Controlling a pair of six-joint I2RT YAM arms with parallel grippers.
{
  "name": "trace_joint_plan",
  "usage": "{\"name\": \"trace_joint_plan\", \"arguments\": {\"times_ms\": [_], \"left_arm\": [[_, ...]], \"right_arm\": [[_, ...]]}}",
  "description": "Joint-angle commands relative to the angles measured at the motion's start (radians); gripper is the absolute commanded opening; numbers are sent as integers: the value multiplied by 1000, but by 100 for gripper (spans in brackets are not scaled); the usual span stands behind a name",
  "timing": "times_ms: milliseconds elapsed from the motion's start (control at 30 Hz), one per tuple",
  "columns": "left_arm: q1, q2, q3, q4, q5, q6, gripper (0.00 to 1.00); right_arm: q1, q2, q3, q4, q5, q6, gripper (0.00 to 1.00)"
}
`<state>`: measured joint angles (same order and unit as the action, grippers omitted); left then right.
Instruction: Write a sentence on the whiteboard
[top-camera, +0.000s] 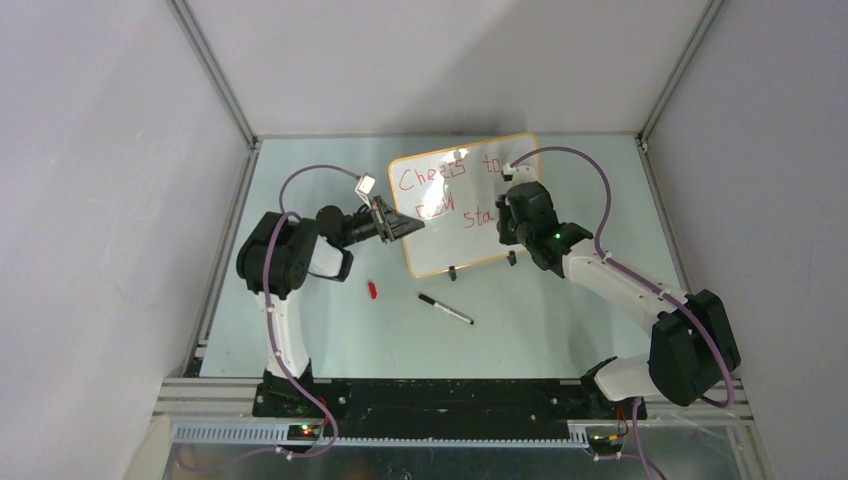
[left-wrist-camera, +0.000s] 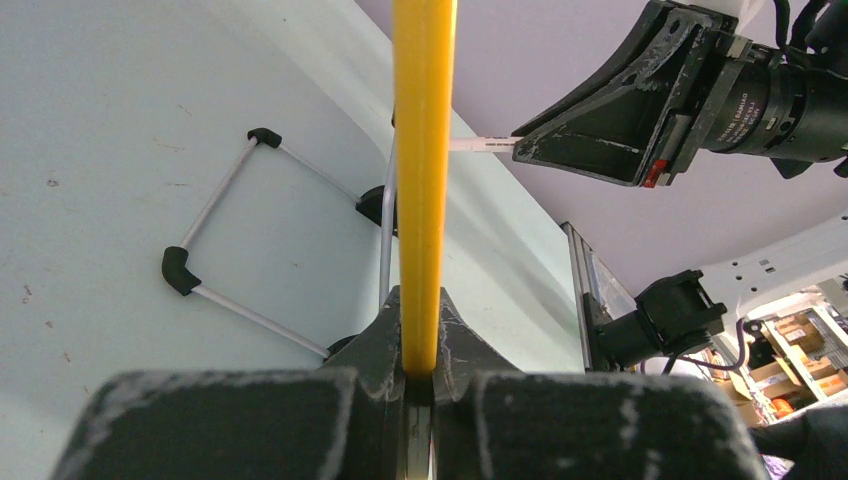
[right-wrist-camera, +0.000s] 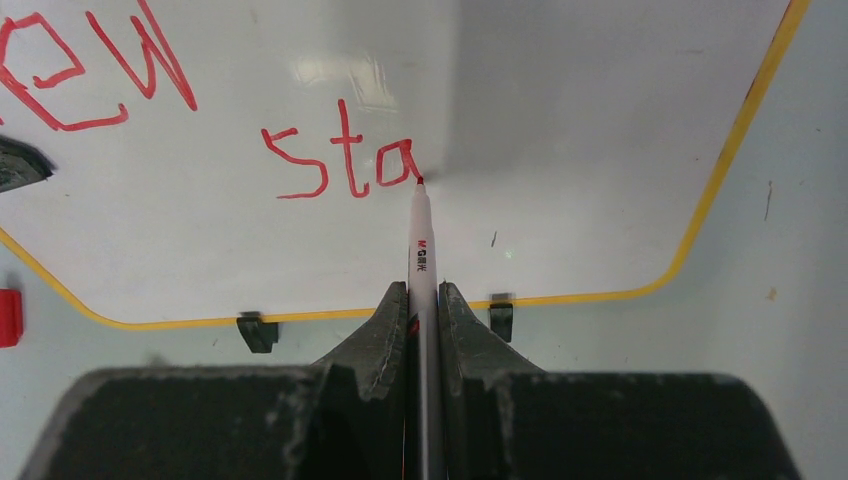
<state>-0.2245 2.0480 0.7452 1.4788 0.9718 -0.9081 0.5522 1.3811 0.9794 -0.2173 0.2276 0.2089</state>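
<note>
The whiteboard (top-camera: 470, 245) stands tilted on the table, white with an orange-yellow rim. My left gripper (top-camera: 410, 227) is shut on its left edge; in the left wrist view the rim (left-wrist-camera: 422, 180) rises from between the jaws of that gripper (left-wrist-camera: 420, 300). My right gripper (right-wrist-camera: 423, 290) is shut on a white marker (right-wrist-camera: 421, 250) whose red tip touches the board. The sentence (right-wrist-camera: 340, 165) is in red letters; the lower row reads "new sta", ending at the tip. The upper row (top-camera: 432, 180) reads "Cheers to". The right gripper (top-camera: 508, 210) is in front of the board's right half.
A black marker (top-camera: 446, 309) and a small red cap (top-camera: 372, 290) lie on the table in front of the board. Two black clip feet (right-wrist-camera: 257, 332) hold the board's lower edge. A wire stand (left-wrist-camera: 215, 250) props it from behind. Metal frame rails border the table.
</note>
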Motion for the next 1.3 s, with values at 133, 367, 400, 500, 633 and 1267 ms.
{"name": "trace_joint_plan", "arguments": {"times_ms": [133, 367, 400, 500, 633, 1267], "left_arm": [[-5, -25, 28, 52, 6, -5, 0], [-5, -25, 30, 52, 6, -5, 0], [-5, -24, 29, 52, 6, -5, 0], [-5, -23, 29, 52, 6, -6, 0], [-5, -24, 29, 52, 5, -6, 0], [-4, -23, 29, 52, 7, -6, 0]], "right_arm": [[7, -16, 31, -4, 25, -11, 0], [5, -73, 31, 9, 6, -12, 0], [6, -84, 30, 11, 2, -12, 0], [5, -97, 31, 19, 2, -18, 0], [-2, -88, 34, 29, 2, -21, 0], [-19, -20, 62, 26, 31, -24, 0]]}}
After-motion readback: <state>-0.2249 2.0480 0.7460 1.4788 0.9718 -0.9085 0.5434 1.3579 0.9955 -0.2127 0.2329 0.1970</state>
